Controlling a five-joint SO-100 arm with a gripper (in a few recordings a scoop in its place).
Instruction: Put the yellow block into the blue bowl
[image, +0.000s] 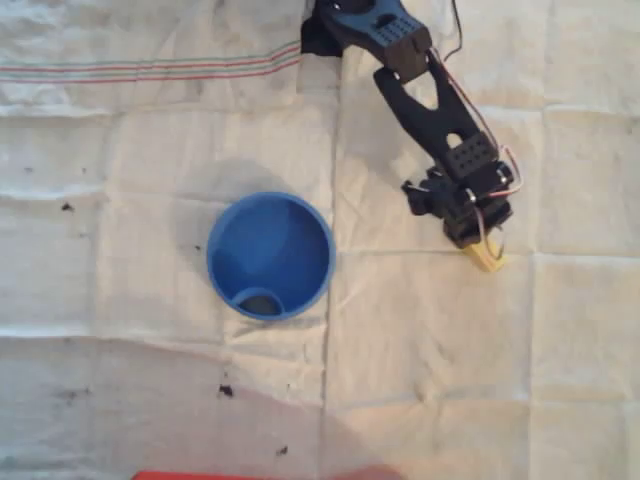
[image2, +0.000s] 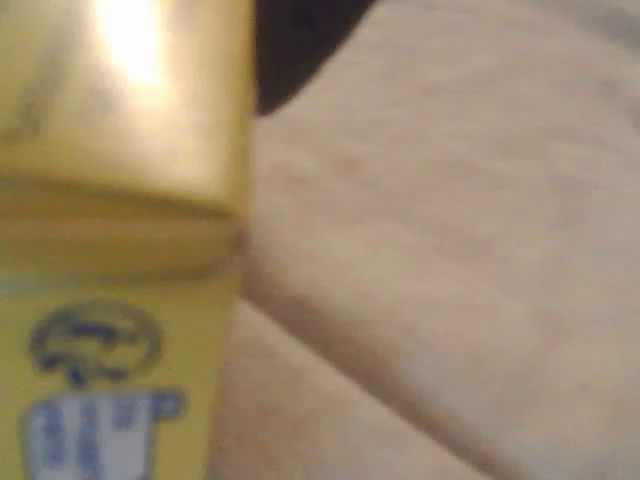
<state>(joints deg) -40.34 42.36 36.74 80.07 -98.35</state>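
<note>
- While yellow block (image: 487, 256) sits under gripper (image: 478, 240) nr cloth's (image: 120, 180) right edge, can't tell if claw's clamped.
- Blue bowl (image: 270, 255) mid-cloth, well apart, mouth up to receive it.

- The cloth (image: 150, 400) over the desk looks like matt white woven fabric, creased into squares, with dark specks.
- The blue bowl (image: 270, 255), centre of the overhead view, looks like smooth plastic.
- The yellow block (image2: 120, 200) has a glossy face with a bright glare and blue print.
- The arm (image: 440, 120) looks like matt dark plastic.
</note>
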